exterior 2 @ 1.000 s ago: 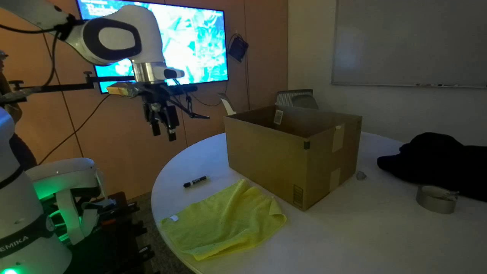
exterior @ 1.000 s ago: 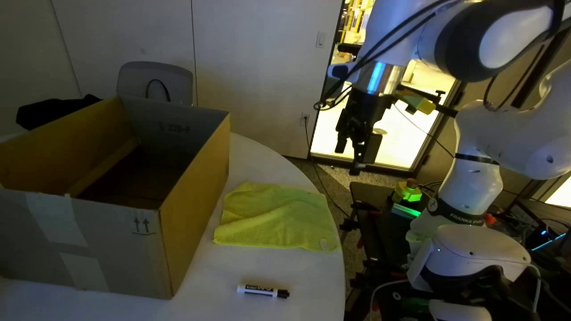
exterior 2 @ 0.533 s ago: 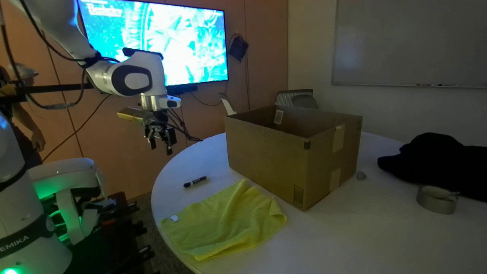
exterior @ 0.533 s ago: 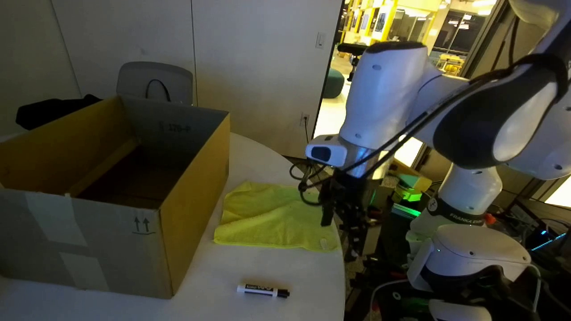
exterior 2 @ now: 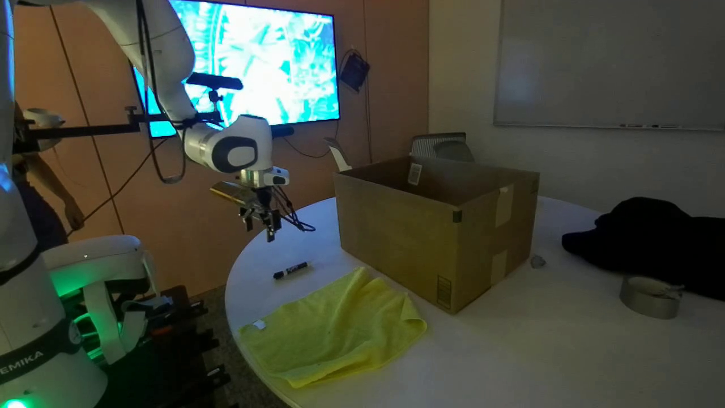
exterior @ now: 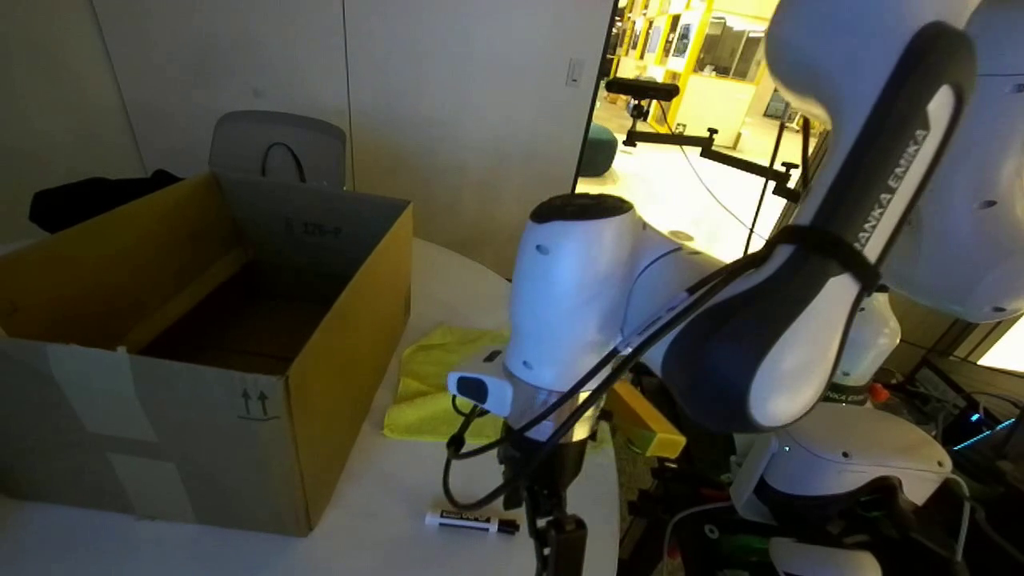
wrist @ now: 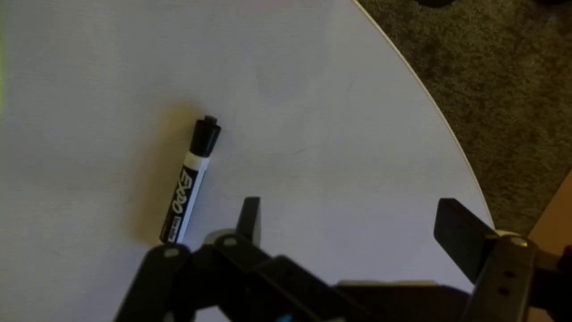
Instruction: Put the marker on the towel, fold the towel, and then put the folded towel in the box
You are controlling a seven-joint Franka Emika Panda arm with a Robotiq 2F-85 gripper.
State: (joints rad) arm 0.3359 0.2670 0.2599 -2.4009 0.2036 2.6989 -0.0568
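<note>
Jaws: spread wide in the wrist view, above the desk (wrist: 335, 112), its white surface showing between them.
Marker (wrist: 190, 183): lying flat on the desk, black-capped, lettered EXPO, outside the jaws and beside one of them in the wrist view; near the towel (exterior 2: 334, 334) but apart from it.
Towel: yellow-green, spread and wrinkled on the desk, a white tag (exterior 2: 259, 324) near one corner; in an exterior view the arm (exterior: 572, 296) covers part of it.
Box (exterior 2: 396, 238): brown cardboard, open-topped, standing on the desk just beside the towel; whether they touch cannot be told.
Desk: round-edged, with carpet (wrist: 447, 67) below; it also bears a small grey lump (exterior 2: 537, 262), a grey roll (exterior 2: 647, 304) and a black cloth heap (exterior 2: 645, 243).
Screen (exterior 2: 283, 62): lit blue-white on a brown wall (exterior 2: 396, 85); a whiteboard (exterior 2: 612, 68) hangs on the pale wall (exterior 2: 566, 164).
Chair (exterior: 240, 144): beyond the box in an exterior view.
Person (exterior 2: 37, 209): partly hidden at the edge of an exterior view.
</note>
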